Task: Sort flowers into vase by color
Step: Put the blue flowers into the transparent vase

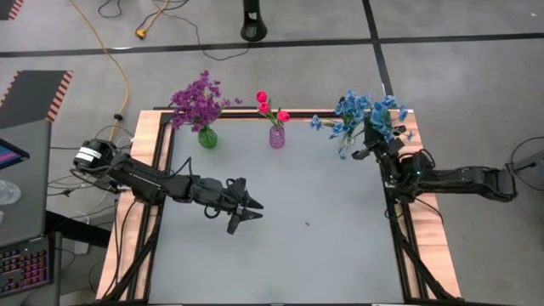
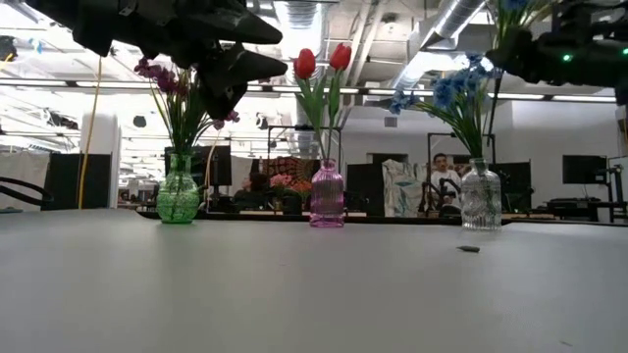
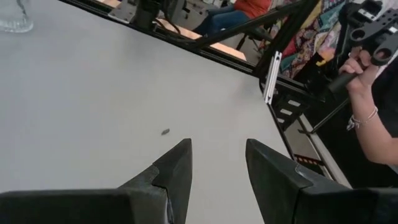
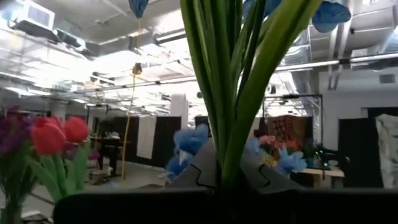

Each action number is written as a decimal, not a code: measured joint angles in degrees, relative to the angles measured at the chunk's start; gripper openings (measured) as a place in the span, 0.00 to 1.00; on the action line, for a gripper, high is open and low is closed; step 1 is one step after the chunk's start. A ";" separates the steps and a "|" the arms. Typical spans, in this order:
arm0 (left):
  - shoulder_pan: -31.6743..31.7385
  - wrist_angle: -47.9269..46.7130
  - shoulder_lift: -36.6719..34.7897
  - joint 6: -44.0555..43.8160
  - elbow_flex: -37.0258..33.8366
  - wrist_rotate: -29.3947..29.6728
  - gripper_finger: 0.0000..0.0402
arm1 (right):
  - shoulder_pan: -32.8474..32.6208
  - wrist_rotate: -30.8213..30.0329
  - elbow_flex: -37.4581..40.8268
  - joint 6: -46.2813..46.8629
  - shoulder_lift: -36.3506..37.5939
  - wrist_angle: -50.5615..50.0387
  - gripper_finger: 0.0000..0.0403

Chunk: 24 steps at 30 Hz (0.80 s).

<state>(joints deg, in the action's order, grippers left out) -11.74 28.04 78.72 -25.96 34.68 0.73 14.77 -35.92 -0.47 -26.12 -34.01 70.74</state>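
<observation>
Three vases stand in a row along the table's far edge. A green vase (image 1: 207,137) holds purple flowers (image 1: 198,100). A pink vase (image 1: 277,138) holds red tulip buds (image 1: 270,106). A clear vase (image 2: 481,196) holds blue flowers (image 2: 453,93). My right gripper (image 4: 227,171) is at the far right, above the clear vase, shut on a bunch of blue flowers (image 1: 382,110). My left gripper (image 1: 252,205) hovers open over the table's middle left, with nothing between its fingers (image 3: 177,165). My right gripper pinches the green stems (image 4: 227,137) of the blue flowers between its two fingers. The stems run up and away from the fingers as a tight bundle, with the blue blooms (image 4: 329,15) at the top. The bunch stands in the clear vase.
A small dark speck (image 1: 308,223) lies on the grey tabletop. The black frame rails (image 1: 395,229) run along the table's sides. A person's hand (image 3: 360,62) holds a controller beyond the table's near edge, and another person (image 2: 446,181) sits in the room behind.
</observation>
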 joint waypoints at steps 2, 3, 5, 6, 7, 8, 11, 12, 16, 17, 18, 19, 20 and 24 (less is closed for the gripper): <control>0.28 0.00 0.00 -0.04 0.00 -0.02 0.34 | 1.37 0.01 0.00 0.57 -0.93 0.24 0.10; 0.27 -0.03 0.00 -0.04 0.02 0.00 0.34 | 2.02 0.00 0.00 0.66 -1.28 0.47 0.10; 0.29 0.00 0.00 0.07 0.02 0.00 0.34 | 3.20 0.01 0.02 0.70 -1.72 0.86 0.10; 0.27 0.00 0.00 0.08 0.02 -0.02 0.34 | 3.75 0.01 0.02 0.83 -1.80 0.97 0.10; 0.27 -0.02 0.00 0.07 0.02 -0.02 0.34 | 4.28 0.00 0.02 1.11 -2.02 1.14 0.10; 0.27 -0.02 0.00 0.07 0.02 0.00 0.34 | 4.80 0.00 0.02 1.90 -2.19 1.18 0.10; 0.27 0.00 0.00 0.05 0.02 0.04 0.34 | 6.24 0.06 0.02 3.90 -2.69 1.49 0.10; 0.27 0.00 0.00 0.05 0.02 0.05 0.34 | 6.63 0.05 0.02 4.78 -2.82 1.63 0.10; 0.27 0.00 0.00 0.05 0.02 0.11 0.34 | 7.63 0.04 0.04 8.00 -2.85 1.68 0.10; 0.29 0.00 0.00 0.07 0.02 0.13 0.34 | 7.73 -0.03 0.04 8.16 -2.85 1.71 0.10; 0.34 0.00 0.00 0.07 0.02 0.13 0.34 | 7.88 -0.14 0.04 8.27 -2.85 1.76 0.10; 0.34 0.00 0.00 0.07 0.02 0.17 0.34 | 7.92 -0.48 0.04 8.32 -2.85 1.75 0.10; 0.35 0.00 0.00 0.16 0.02 0.27 0.34 | 7.92 -0.88 0.04 8.98 -2.85 1.75 0.10; 0.48 0.00 0.00 0.24 0.02 1.70 0.34 | 7.96 -4.72 0.04 11.14 -3.78 1.87 0.10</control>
<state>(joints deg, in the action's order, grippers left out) -11.26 28.03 78.72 -25.71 34.70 2.44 22.73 -40.64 -0.43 -14.98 -37.80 72.61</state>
